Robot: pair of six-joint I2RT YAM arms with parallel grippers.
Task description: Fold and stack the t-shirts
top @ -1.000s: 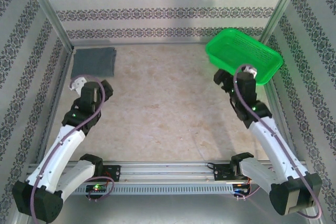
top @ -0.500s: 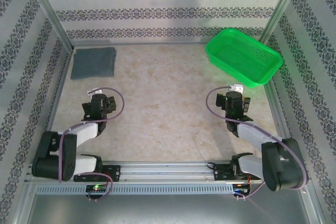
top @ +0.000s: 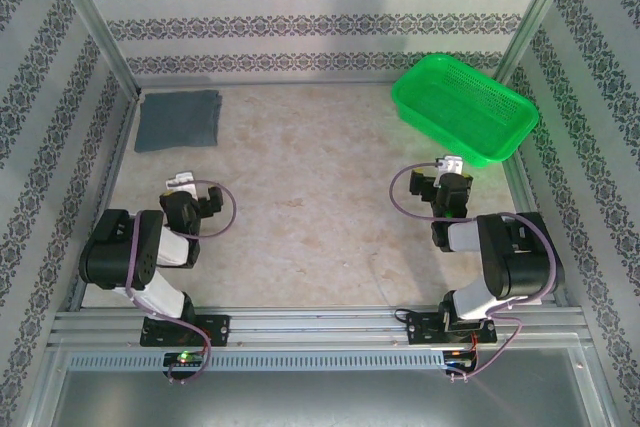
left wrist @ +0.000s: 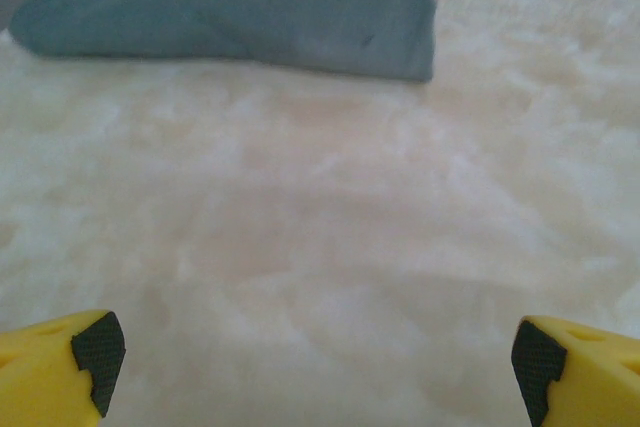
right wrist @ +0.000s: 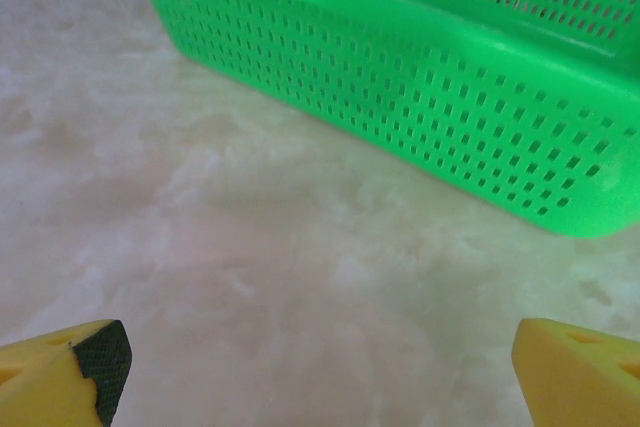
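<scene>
Though the folded grey t-shirt (top: 178, 119) is plain from the top camera, lying flat on the worktop (top: 310, 197) far to the left of the green basket (top: 440, 137) and about as deep into the scene, how many layers or shirts make up the bundle cannot be told. In the left wrist view the t-shirt (left wrist: 250, 7) is soft with blur and cut off by the top edge, so only its near border and one corner can be seen.

The left hand (top: 192, 199) is also well left of the basket, but closer to the arm bases than the basket is, apart from the t-shirt. From above its fingers are hard to separate from the dark wrist and the looped cable. Its own camera shows the left hand (left wrist: 320, 357) spread wide, with just the yellow tips and black pads poking in at the bottom corners, and bare worktop between them.

The right hand (top: 445, 190) sits near the basket's near wall, on the side facing the arm bases, not touching it. In its wrist view the right hand (right wrist: 320, 357) is likewise spread wide and holds nothing, its tips clipped by the frame. The basket (right wrist: 420, 97) runs out of that view at the top and right, so its inside is largely hidden.
</scene>
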